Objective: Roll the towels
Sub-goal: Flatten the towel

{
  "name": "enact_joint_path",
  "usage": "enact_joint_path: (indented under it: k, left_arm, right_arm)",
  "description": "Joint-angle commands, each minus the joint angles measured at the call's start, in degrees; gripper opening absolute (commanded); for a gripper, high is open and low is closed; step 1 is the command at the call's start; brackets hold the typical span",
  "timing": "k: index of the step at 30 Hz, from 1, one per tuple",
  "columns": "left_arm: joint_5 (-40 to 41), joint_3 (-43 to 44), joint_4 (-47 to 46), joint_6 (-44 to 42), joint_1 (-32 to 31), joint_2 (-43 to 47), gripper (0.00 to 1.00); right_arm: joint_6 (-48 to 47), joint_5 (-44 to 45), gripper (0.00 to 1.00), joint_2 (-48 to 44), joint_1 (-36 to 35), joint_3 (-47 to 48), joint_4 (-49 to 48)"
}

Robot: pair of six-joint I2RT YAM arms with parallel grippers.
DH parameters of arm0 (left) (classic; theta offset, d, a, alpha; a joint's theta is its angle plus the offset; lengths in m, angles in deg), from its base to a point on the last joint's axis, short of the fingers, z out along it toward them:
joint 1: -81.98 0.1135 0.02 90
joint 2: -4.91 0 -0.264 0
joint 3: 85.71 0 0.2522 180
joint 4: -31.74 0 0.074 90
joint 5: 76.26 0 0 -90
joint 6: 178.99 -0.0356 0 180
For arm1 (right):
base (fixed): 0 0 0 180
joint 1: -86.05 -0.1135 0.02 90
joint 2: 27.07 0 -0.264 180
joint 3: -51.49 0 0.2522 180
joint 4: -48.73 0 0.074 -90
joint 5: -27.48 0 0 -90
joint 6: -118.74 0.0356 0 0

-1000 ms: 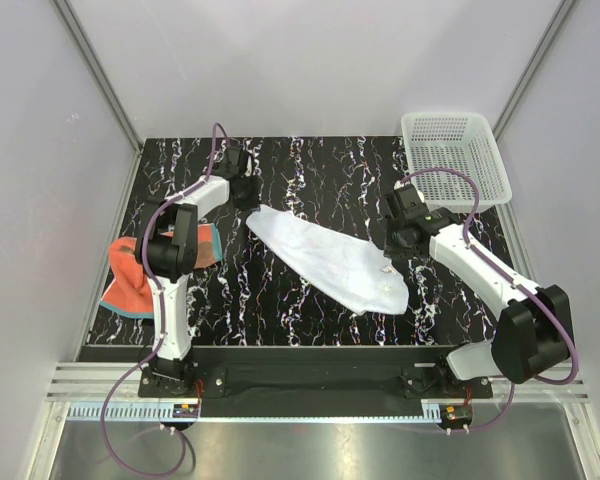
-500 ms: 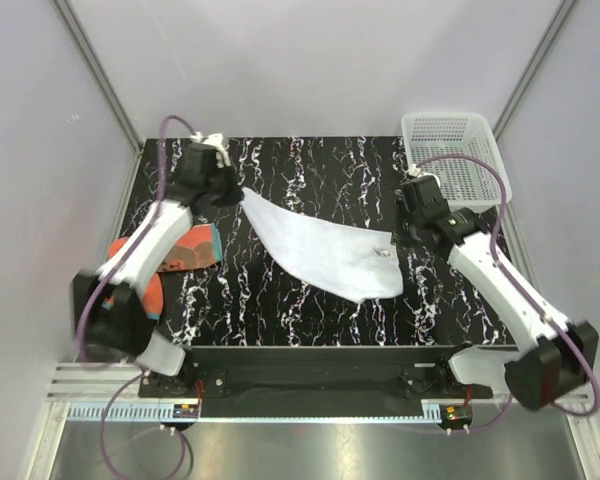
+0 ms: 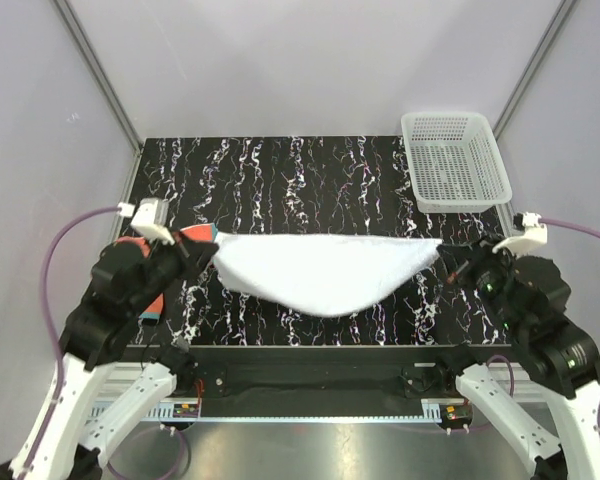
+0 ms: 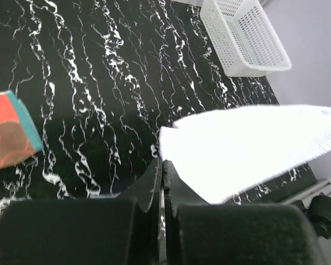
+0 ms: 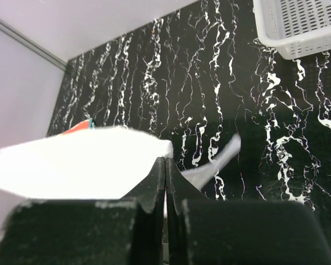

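Left gripper [image 3: 204, 250] and right gripper [image 3: 448, 262], both over the table about halfway back, are clamped tight, each pinching one end of the white towel [image 3: 320, 272]. The towel spans between them with its belly sagging; contact with the table [image 3: 310, 180] cannot be determined. Wrist views wash out its surface. Orange towel [image 4: 11, 132] lies at left, largely covered by the left arm. Basket [image 3: 452, 205] stands at the far right corner, apart from both towels.
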Motion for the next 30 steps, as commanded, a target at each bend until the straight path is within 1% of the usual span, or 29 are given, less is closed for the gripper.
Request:
enact_joint_path:
  k: [1, 3, 4, 6, 7, 8, 9, 11, 13, 14, 15, 16, 17, 18, 20, 21, 23, 25, 27, 28, 30]
  left_arm:
    - [1.7, 2.5, 9.2, 2.7, -0.3, 4.8, 0.0]
    - [2.6, 3.3, 11.2, 3.4, -0.2, 4.6, 0.0]
    - [5.2, 3.5, 12.9, 3.4, -0.2, 3.1, 0.0]
    - [7.7, 3.5, 14.2, 3.9, -0.2, 0.5, 0.0]
    - [9.8, 3.3, 14.6, 4.0, -0.2, -2.4, 0.0]
    - [10.3, 2.6, 14.4, 4.2, -0.2, -3.7, 0.0]
    - [10.9, 1.9, 13.6, 4.2, -0.1, -4.9, 0.0]
    - [11.7, -0.3, 10.6, 4.5, -0.1, -8.7, 0.0]
    - [13.3, -0.9, 7.7, 4.9, 0.0, -12.3, 0.0]
    - [13.5, -1.0, 6.6, 5.1, 0.1, -16.4, 0.0]
    - [13.5, -1.1, 5.7, 5.7, 0.4, -18.3, 0.0]
    - [13.3, -1.4, 3.2, 5.9, 0.5, -20.3, 0.0]
    - [13.1, -1.7, 1.9, 6.1, 0.7, -24.3, 0.0]
    - [13.3, -1.9, 0.7, 6.5, 1.3, -26.3, 0.0]
    - [13.7, -1.8, -1.3, 7.3, 2.4, -30.3, 0.0]
    - [13.7, -1.7, -1.8, 7.8, 4.0, -33.8, 0.0]
    - [13.3, -1.6, -3.3, 8.3, 5.4, -36.5, 0.0]
    - [11.2, -1.8, -5.5, 8.6, 7.3, -39.5, 0.0]
    - [10.3, -2.1, -7.3, 9.0, 7.8, -40.9, 0.0]
    - [10.1, -2.0, -7.6, 9.0, 7.8, -42.2, 0.0]
    - [10.0, -1.8, -7.9, 8.7, 7.9, -43.5, 0.0]
  right_arm:
    - [1.7, 2.9, 0.0, -1.4, 0.1, 1.2, 3.3]
    - [1.9, 5.1, 0.0, 0.8, 0.1, 3.3, 6.2]
    - [2.1, 7.1, 0.0, 4.7, 0.1, 3.9, 7.0]
    - [2.2, 8.7, 0.0, 9.9, 0.1, 5.4, 9.2]
    - [2.7, 10.2, 0.0, 15.3, 0.1, 5.6, 9.7]
    - [2.6, 10.9, 0.0, 17.7, 0.1, 5.6, 9.7]
    - [2.9, 12.0, 0.0, 21.9, 0.1, 5.2, 8.8]
    - [2.7, 12.0, 0.0, 25.1, 0.1, 2.8, 5.9]
    - [2.8, 12.1, 0.0, 29.4, 0.1, 0.9, 0.6]
    - [2.8, 11.9, 0.0, 30.9, 0.1, -0.5, -1.3]
    - [2.9, 12.1, 0.0, 32.5, 0.3, -1.0, -4.5]
    - [3.0, 12.0, 0.0, 35.8, 0.6, -1.2, -5.8]
    - [3.0, 12.0, 0.0, 37.5, 0.7, -0.9, -6.7]
    - [2.9, 12.0, 0.0, 39.3, 1.2, -0.4, -8.4]
    - [2.2, 10.9, 0.0, 44.1, 1.4, 1.1, -9.6]
    - [1.7, 9.3, 0.0, 46.8, 1.6, 1.7, -9.6]
    - [1.5, 6.3, 0.0, 48.7, 1.6, 2.2, -9.6]
    - [2.6, 1.1, 0.01, 49.7, 1.5, 0.7, -9.9]
    - [4.5, -3.4, 0.17, 49.0, 1.4, -3.4, -9.8]
    - [5.3, -4.7, 0.33, 48.4, 1.5, -5.2, -10.0]
    - [7.4, -8.1, 0.46, 45.7, 1.4, -11.0, -11.0]
